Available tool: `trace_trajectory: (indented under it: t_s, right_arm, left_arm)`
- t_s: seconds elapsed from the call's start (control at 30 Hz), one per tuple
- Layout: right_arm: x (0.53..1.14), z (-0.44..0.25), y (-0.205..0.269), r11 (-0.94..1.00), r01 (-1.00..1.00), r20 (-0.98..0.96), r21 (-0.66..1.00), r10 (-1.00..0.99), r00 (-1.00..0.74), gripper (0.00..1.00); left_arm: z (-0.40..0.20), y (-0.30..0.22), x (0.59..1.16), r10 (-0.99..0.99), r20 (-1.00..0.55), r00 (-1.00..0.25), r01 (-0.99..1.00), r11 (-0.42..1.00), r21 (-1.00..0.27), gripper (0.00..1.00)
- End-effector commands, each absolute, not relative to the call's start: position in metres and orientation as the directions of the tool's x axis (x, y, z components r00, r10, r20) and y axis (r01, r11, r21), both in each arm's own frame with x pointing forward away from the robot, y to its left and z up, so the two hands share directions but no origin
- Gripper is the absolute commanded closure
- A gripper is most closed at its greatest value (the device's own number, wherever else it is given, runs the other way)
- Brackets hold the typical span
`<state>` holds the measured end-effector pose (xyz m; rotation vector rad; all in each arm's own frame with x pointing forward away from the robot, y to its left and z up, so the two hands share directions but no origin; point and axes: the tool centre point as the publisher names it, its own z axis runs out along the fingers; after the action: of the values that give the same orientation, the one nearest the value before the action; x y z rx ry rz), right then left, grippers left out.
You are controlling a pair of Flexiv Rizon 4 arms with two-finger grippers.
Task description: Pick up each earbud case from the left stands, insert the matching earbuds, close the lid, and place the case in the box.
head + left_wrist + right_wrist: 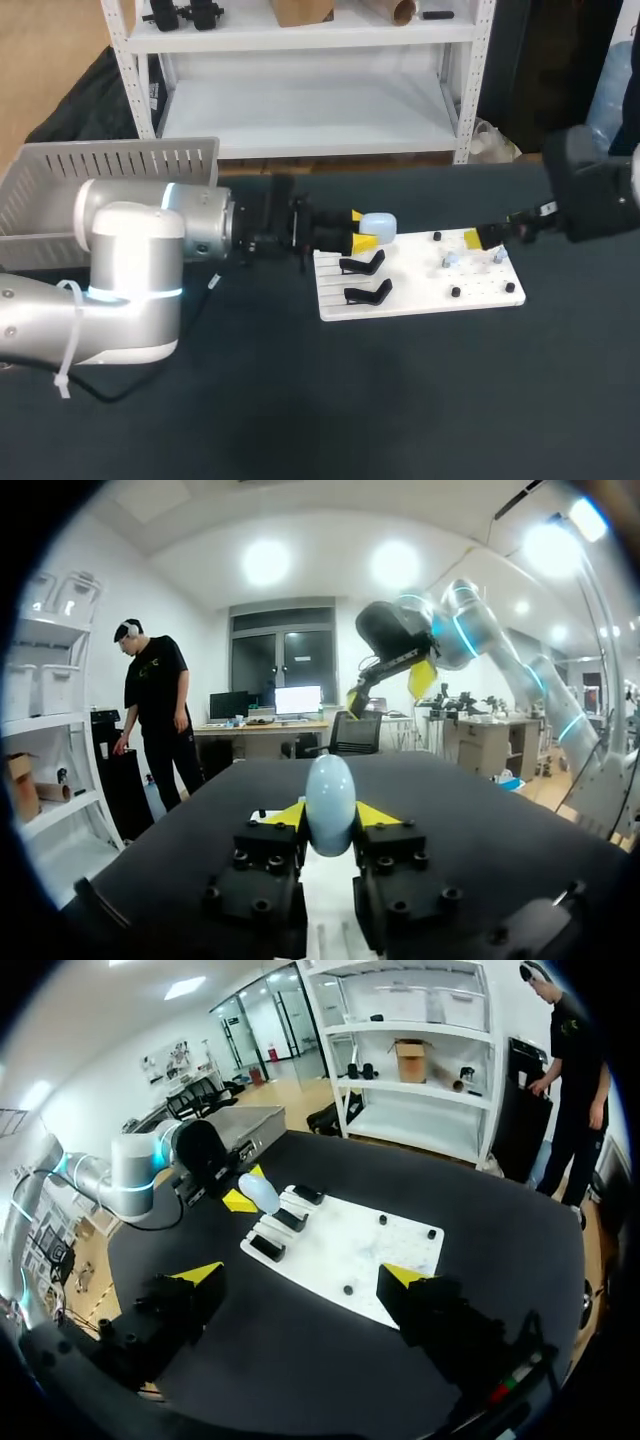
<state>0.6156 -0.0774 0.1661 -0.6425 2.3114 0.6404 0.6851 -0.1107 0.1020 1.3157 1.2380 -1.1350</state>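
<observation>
My left gripper [362,237] is shut on a pale blue earbud case [379,226], holding it just above the far left corner of the white board [420,292]. In the left wrist view the case [330,802] stands upright between the yellow fingertips [287,815]. Three black stands [364,264] on the board's left part are bare. Two small pale earbuds [450,260] sit on the board's right part. My right gripper [490,236] hangs open over the board's far right side. In the right wrist view its gripper [300,1275] spans the board [360,1250] from above, with nothing held.
A grey slatted box [110,170] stands at the table's back left, behind my left arm. Small black pegs [455,292] dot the board's right half. A white cable tie [68,350] hangs off the left arm.
</observation>
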Motion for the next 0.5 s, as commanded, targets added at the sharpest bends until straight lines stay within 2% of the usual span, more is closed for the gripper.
trace_trajectory:
  t_s: [0.03, 0.5]
  right_arm:
    - [0.62, 0.162, -0.062, 0.839, -0.504, -0.675, 0.206, -0.251, -0.694, 0.0]
    - [0.639, 0.146, -0.018, 0.831, -0.508, -0.613, 0.228, -0.282, -0.738, 0.0]
  left_arm:
    - [0.1, -0.112, 0.682, 0.094, -0.994, 0.053, 0.999, -0.002, 0.053, 1.0]
    - [0.1, -0.112, 0.681, 0.093, -0.994, 0.052, 0.999, -0.001, 0.052, 1.0]
